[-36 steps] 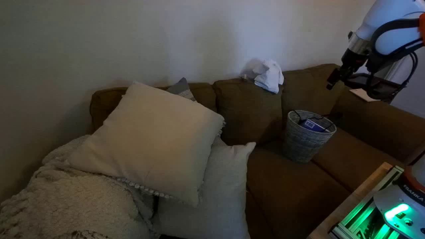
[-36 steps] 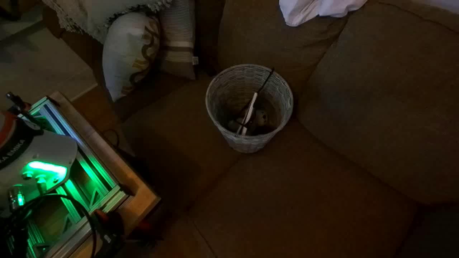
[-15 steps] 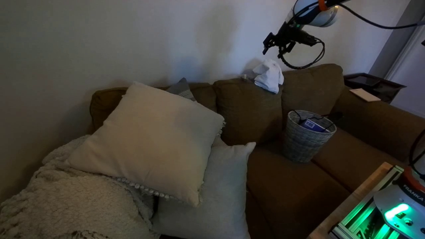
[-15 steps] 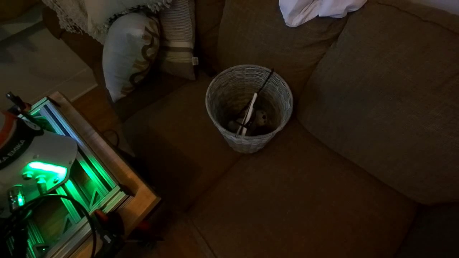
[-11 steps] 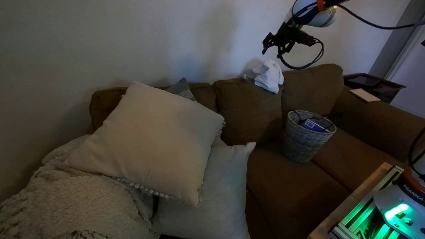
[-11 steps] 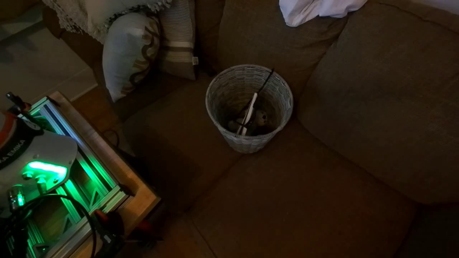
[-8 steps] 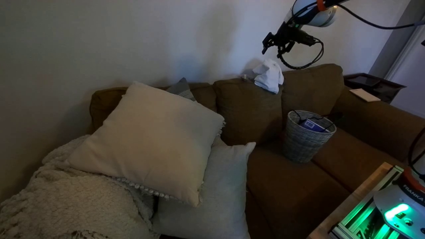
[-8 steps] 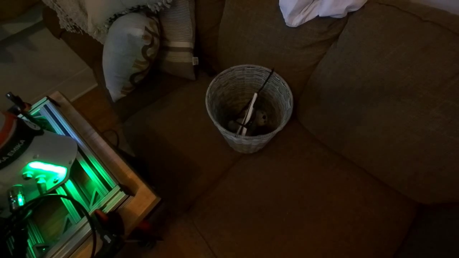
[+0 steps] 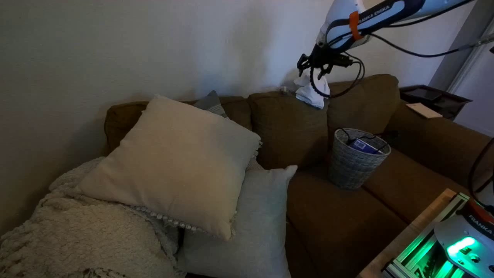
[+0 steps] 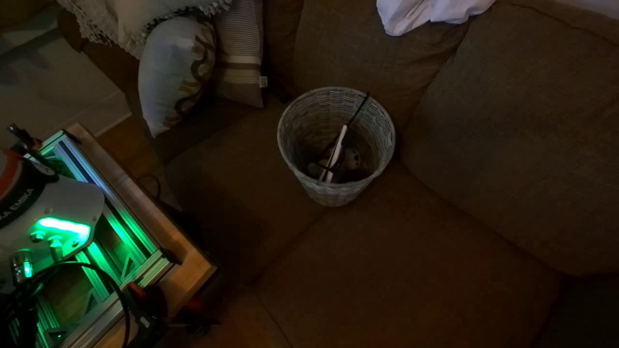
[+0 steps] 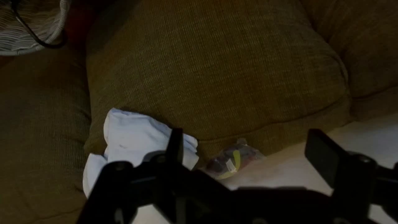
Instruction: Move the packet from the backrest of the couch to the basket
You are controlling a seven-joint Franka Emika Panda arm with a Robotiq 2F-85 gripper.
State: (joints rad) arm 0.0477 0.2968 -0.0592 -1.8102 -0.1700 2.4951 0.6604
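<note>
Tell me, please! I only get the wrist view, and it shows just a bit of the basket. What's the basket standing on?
Observer: In both exterior views the basket stands on the couch seat.
Operator: Cool! Is anything inside?
Observer: Yes, in an exterior view a blue box-like thing shows inside.
Operator: Ooh! And am I up high or down low?
Observer: High: an exterior view shows the end effector above the top of the backrest.

The packet (image 11: 233, 160) — clear and glossy, marked by a yellow strip and a white patch — is seen lying on top of the backrest (image 11: 217, 77) of the brown couch (image 10: 411, 270); in an exterior view the packet (image 9: 284, 89) is reduced to a small pale glint. The basket (image 10: 333, 194), round, woven and greyish, is placed mouth upward on the couch, apart from the packet.
</note>
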